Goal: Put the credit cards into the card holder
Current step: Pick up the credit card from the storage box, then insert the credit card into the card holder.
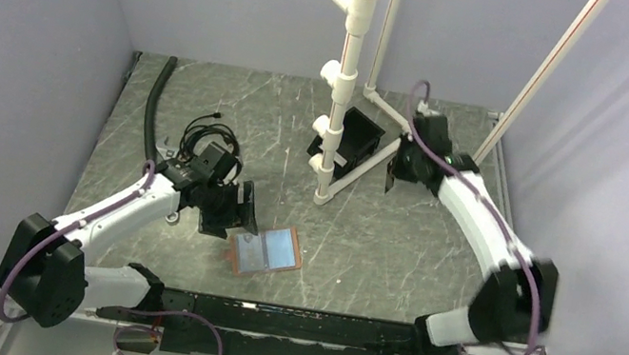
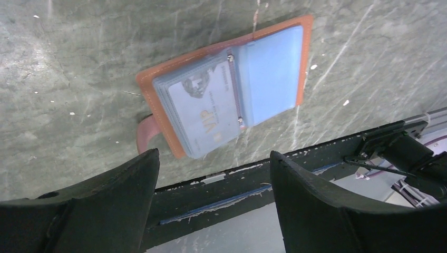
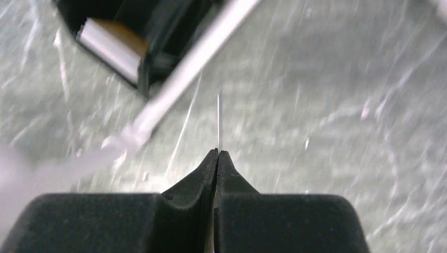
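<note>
Card [image 3: 220,121] first: my right pincer [image 3: 217,153] is closed tight on it, so it shows only as a thin pale line seen edge-on. That is toward the back of the table [image 1: 376,246], right of centre, beside the black box [image 1: 358,137] and the white pipe [image 1: 341,95]. My left pincer [image 2: 214,155] gapes wide with nothing in it, hovering just left of the wallet [image 1: 264,251]. The wallet lies open, sleeves up, toward the near edge, and a printed card [image 2: 203,108] shows in its left-hand sleeve. I judge the carry comes next. I should swing clear of the pipe, bring the card level with a free sleeve's mouth and slide it in at a shallow angle. My left pincer can pin the wallet so it cannot skid.
</note>
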You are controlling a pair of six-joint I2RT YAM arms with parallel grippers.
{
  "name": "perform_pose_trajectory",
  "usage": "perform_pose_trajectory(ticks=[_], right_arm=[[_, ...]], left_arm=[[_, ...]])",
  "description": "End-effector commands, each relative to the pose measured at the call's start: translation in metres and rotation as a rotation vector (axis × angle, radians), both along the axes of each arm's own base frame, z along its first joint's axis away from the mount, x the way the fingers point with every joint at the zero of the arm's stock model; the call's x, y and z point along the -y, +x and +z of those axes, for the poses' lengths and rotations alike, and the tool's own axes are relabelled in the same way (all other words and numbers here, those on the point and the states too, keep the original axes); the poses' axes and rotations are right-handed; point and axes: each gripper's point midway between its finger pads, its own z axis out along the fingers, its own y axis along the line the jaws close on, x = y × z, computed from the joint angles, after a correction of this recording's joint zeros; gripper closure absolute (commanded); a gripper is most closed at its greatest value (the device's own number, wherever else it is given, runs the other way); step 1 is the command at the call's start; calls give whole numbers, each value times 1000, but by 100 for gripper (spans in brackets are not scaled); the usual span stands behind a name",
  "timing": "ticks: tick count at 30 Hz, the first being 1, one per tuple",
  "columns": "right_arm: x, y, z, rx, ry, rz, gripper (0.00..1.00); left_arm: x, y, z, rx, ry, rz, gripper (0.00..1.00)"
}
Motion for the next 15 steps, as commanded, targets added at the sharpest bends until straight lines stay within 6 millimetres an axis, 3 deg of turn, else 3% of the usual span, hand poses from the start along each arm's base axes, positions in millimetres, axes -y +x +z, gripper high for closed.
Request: perform_pose_trajectory(ticks=[1, 3, 6, 9, 13, 15], right_arm=[[-15, -74, 14, 39, 235, 0, 100], [-32, -109, 2, 22, 345, 107, 100], [-94, -164, 2, -41, 669, 355, 100], [-149, -207, -7, -86, 748, 503, 100], [-200, -233, -4, -125, 822, 608, 100], [-217, -238, -14, -153, 792, 626, 100]], left_arm=[[-4, 2, -8, -12, 19, 32, 18], [-5, -1, -12, -35, 31, 36, 18], [-8, -4, -21, -60, 49, 45, 18], [-10, -8, -30, -80, 56, 47, 19], [-15, -15, -47, -133, 91, 51, 21], [-16, -23, -60, -173, 101, 53, 24]])
